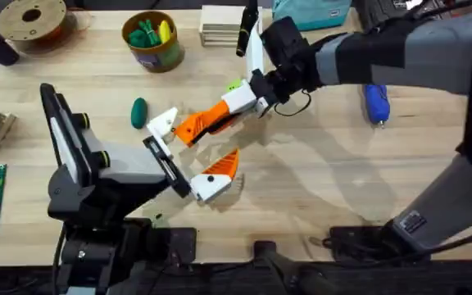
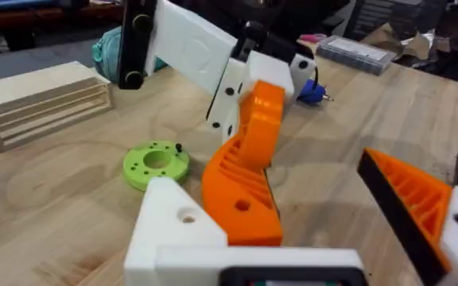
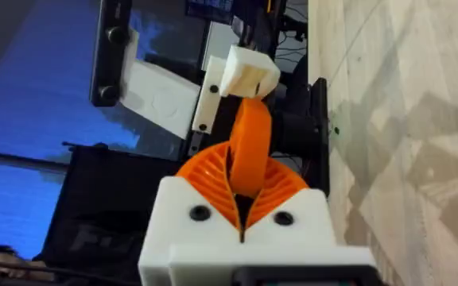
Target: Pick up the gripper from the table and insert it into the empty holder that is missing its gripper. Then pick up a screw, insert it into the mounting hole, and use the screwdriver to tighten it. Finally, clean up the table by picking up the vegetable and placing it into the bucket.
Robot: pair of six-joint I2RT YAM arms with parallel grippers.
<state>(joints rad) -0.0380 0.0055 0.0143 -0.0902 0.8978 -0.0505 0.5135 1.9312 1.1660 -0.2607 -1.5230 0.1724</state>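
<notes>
My left gripper (image 1: 188, 156) sits open low over the table (image 1: 318, 188), its bare holder (image 1: 164, 123) meeting the orange gripper (image 1: 201, 123) that my right gripper (image 1: 216, 115) clamps, with vegetable (image 1: 139, 112) beside, bucket (image 1: 153, 43) and screwdriver (image 1: 376, 104) beyond.

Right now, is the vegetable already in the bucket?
No, the vegetable lies on the table, apart from the bucket.
</notes>
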